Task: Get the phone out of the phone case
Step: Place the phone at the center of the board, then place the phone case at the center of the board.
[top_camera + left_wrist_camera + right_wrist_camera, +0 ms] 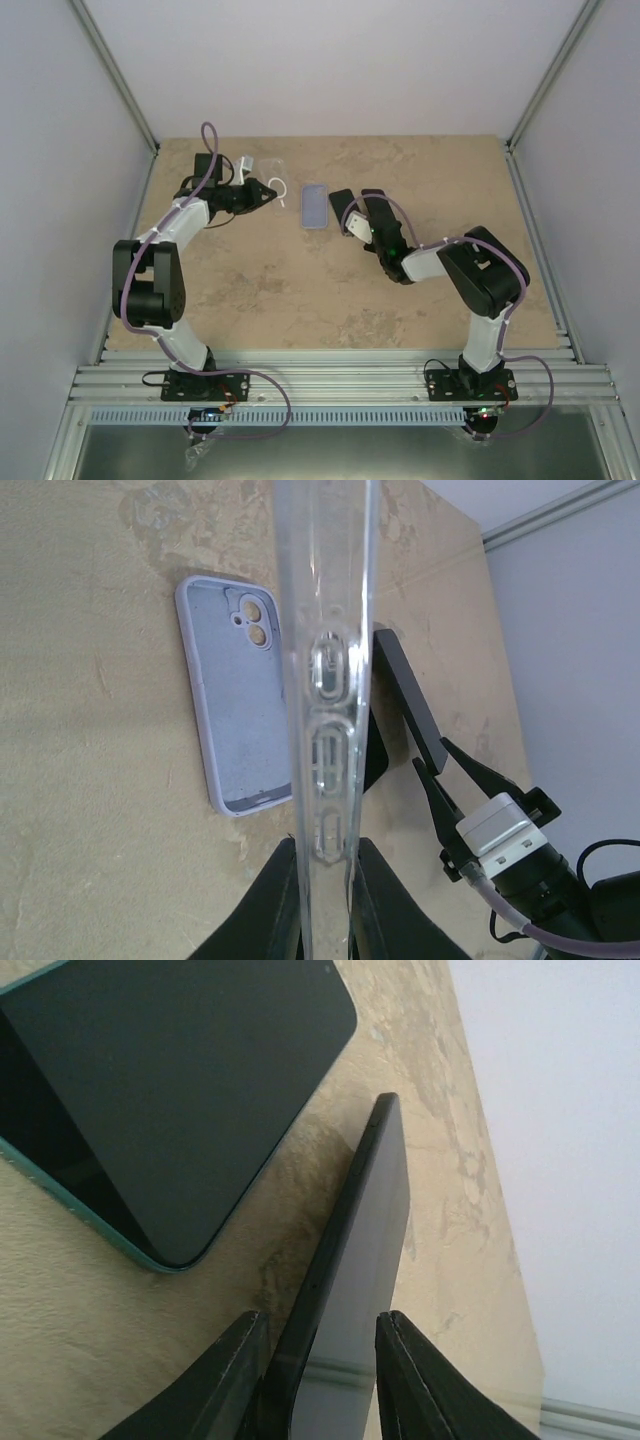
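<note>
My left gripper (262,193) is shut on a clear phone case (272,170) and holds it edge-on off the table; in the left wrist view the case (325,660) stands between my fingers (325,845). My right gripper (350,217) is opening around a black phone (341,204), bare and tilted above the table. In the right wrist view the phone (365,1230) sits edge-on between the jaws (322,1322). The left wrist view shows the phone (405,690) just right of the clear case, apart from it.
An empty lavender case (315,205) lies flat between the two grippers, open side up (235,710). In the right wrist view a separate dark item with a teal rim (170,1090) lies beside the phone. Grey walls enclose the table (330,290) on three sides.
</note>
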`<move>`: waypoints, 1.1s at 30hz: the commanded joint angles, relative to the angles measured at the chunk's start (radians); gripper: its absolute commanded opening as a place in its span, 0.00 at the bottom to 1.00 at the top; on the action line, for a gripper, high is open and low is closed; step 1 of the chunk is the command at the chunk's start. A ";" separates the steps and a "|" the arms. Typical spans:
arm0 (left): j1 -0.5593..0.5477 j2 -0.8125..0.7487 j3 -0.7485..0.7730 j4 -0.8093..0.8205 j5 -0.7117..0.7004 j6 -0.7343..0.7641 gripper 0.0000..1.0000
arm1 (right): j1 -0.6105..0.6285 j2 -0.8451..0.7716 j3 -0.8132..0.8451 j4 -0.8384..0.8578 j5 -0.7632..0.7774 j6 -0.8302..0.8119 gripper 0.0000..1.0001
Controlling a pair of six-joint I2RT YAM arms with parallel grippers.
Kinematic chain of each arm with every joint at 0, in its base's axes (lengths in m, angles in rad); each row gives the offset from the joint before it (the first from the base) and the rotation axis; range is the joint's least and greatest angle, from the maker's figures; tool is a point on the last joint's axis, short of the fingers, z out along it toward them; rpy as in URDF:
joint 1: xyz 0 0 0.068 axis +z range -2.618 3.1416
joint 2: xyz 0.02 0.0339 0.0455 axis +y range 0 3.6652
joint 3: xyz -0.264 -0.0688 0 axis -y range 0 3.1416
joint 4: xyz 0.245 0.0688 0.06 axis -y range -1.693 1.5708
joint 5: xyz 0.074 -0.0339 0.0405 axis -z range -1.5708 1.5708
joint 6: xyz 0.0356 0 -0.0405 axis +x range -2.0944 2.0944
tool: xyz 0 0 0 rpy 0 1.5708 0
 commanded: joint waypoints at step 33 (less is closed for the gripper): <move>0.030 0.328 0.266 -0.358 -0.011 0.376 0.00 | -0.199 -0.270 0.272 -0.654 -0.534 0.546 0.65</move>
